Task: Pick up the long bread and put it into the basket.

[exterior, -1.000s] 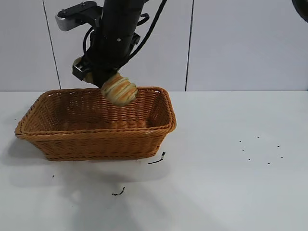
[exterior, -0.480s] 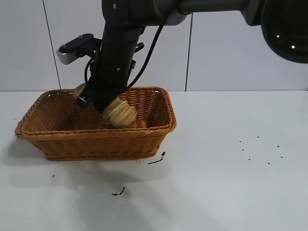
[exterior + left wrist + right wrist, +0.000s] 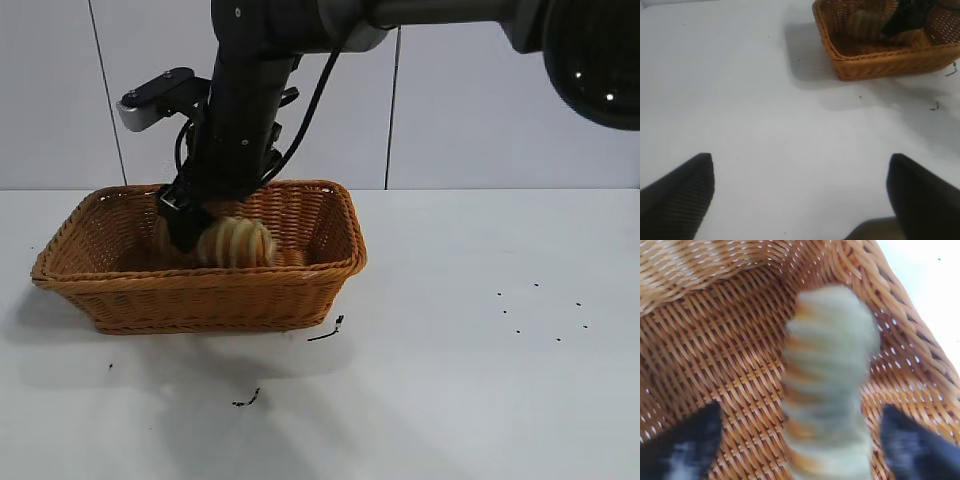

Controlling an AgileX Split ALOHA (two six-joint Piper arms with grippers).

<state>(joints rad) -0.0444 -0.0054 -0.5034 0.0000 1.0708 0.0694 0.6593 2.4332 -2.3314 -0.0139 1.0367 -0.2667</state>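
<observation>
Since a second ago the bread (image 3: 236, 243) has gone from hanging above the basket's (image 3: 300, 300) back rim, clamped in the right gripper (image 3: 205, 235), to sitting down inside the basket, and the gripper has let go of it. In the right wrist view its two dark fingers (image 3: 677, 445) stand wide apart, one on each side of the blurred bread (image 3: 827, 385), touching neither side and holding nothing. In the exterior view the bread lies near the basket's middle, toward its 1 o'clock part, with the arm coming down from 12 o'clock. The left gripper (image 3: 800, 197) is parked well apart over bare table (image 3: 740, 100), fingers spread and empty, the basket at its 1 o'clock.
</observation>
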